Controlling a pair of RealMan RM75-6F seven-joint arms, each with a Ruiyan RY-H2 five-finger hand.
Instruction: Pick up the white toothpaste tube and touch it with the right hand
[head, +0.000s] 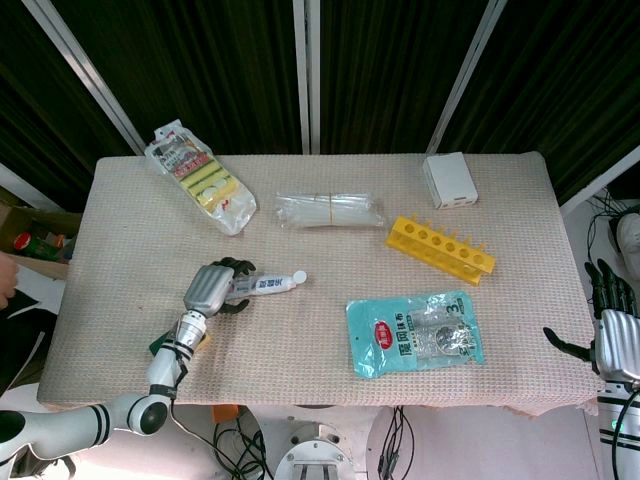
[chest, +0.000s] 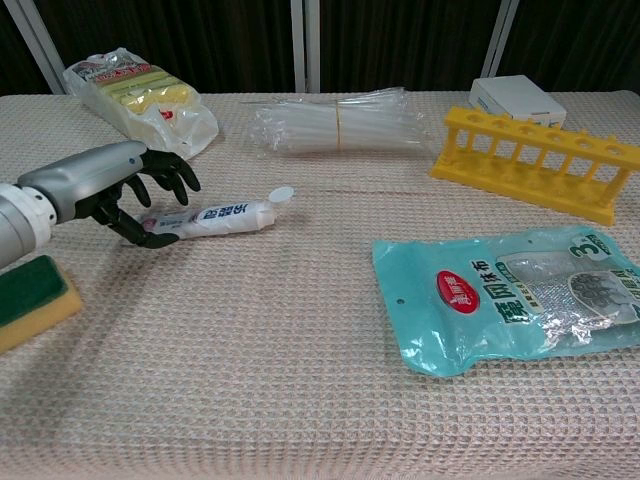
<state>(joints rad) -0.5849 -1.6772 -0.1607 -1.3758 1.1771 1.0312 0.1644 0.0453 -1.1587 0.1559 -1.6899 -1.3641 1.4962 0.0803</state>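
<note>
Head view first: my left hand (head: 212, 288) lies low over the table (head: 130, 230) near its front-left part, fingers curled over the flat end of the white toothpaste tube (head: 270, 285). The tube lies flat on the cloth, its cap pointing toward the middle of the table. My right hand (head: 612, 325) hangs off the table's right edge, well apart from everything on it, fingers spread and holding nothing. Along the far edge sit a bag of sponges (head: 200, 175) at the far-left corner, a clear plastic bundle (head: 328, 210) in the middle and a white box (head: 449, 180) toward the far-right corner. A yellow rack (head: 441, 248) lies just right of the bundle, and a teal packet (head: 417, 333) lies nearer the front edge.

Chest view: my left hand (chest: 110, 185) comes in from the left edge, dark fingers (chest: 172, 175) arched above the tube's tail, thumb tucked under beside it (whether they truly clamp it I cannot tell; the tube (chest: 215, 216) rests on the cloth). A green and yellow sponge (chest: 32, 297) lies at the left edge, beside my wrist. The teal packet (chest: 510, 300) fills the right side, the yellow rack (chest: 530, 160) behind it.
</note>
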